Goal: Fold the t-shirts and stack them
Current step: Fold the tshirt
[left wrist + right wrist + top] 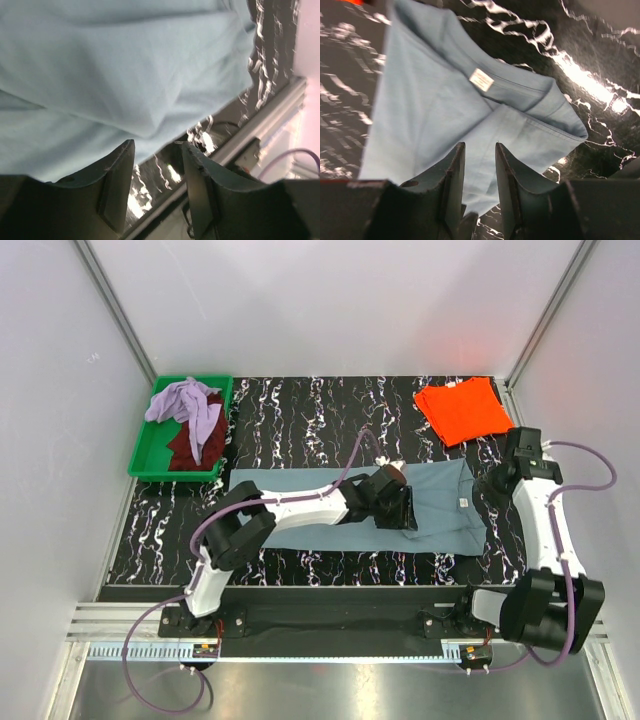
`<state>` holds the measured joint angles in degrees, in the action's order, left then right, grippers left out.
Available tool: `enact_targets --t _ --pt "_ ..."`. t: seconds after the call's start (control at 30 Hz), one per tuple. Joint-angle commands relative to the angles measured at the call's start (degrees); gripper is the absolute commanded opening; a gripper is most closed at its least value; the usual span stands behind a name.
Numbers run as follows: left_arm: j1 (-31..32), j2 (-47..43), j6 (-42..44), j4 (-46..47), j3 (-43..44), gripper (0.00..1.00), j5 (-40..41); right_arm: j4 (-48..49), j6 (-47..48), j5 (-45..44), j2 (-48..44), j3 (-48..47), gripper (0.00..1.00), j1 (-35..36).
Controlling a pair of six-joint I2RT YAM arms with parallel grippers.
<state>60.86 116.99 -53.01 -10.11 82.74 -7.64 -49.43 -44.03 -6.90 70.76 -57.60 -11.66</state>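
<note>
A dusty blue-grey t-shirt lies spread across the middle of the table, collar and white label at its right end. My left gripper hovers over the shirt's right half, open and empty; in the left wrist view the cloth lies beyond the fingertips, its edge just at them. My right gripper is at the shirt's collar end, open and empty, well above the cloth in the right wrist view. A folded bright orange t-shirt lies at the back right.
A green tray at the back left holds a crumpled lavender t-shirt on a dark maroon one. White walls enclose the black marbled table. A metal rail runs along the near edge.
</note>
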Motion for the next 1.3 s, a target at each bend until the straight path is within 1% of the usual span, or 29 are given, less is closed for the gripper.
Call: enact_targets --t 0.0,0.13,0.27,0.4,0.73,0.83,0.93,0.97,1.07,1.1,1.2,1.27 --pt "0.2 2.4 3.0 -5.6 3.9 0.47 5.3 -2.2 1.8 -2.4 -2.9 -3.3 0.38 0.2" --pt "0.3 4.1 3.8 -9.8 7.8 0.46 7.2 -2.7 2.7 -1.5 -3.7 -4.7 0.38 0.2" --pt "0.7 5.2 4.2 -9.1 9.4 0.47 7.3 -2.4 3.2 -1.1 -4.5 -5.1 0.38 0.2" --pt "1.2 7.1 4.1 -11.0 11.3 0.47 7.5 -2.8 4.1 -1.4 -5.1 -5.9 0.38 0.2" --pt "1.3 8.7 3.9 -11.9 13.8 0.47 7.5 -2.3 4.6 -1.3 -6.8 -5.2 0.38 0.2" --pt "1.3 9.1 4.1 -12.0 14.6 0.43 7.5 -2.2 4.7 -1.2 -7.1 -5.0 0.38 0.2" --pt "1.3 9.1 4.4 -12.6 15.1 0.34 7.5 -2.1 4.8 -1.2 -7.4 -4.9 0.38 0.2" --pt "1.3 9.0 4.4 -12.7 15.2 0.29 7.5 -2.1 4.7 -1.4 -7.5 -4.9 0.38 0.2" --pt "1.2 8.9 4.6 -13.2 15.5 0.23 7.5 -2.0 4.8 -1.4 -7.7 -4.9 0.38 0.2" --pt "1.3 8.9 4.6 -13.4 15.6 0.18 7.5 -2.1 4.8 -1.4 -7.7 -4.9 0.38 0.2" --pt "1.3 8.2 4.4 -15.2 16.4 0.13 7.6 -2.2 4.8 -1.6 -7.6 -5.0 0.38 0.2" --pt "1.3 7.5 4.4 -16.3 16.8 0.06 7.5 -2.3 5.2 -2.0 -7.6 -5.2 0.38 0.2"
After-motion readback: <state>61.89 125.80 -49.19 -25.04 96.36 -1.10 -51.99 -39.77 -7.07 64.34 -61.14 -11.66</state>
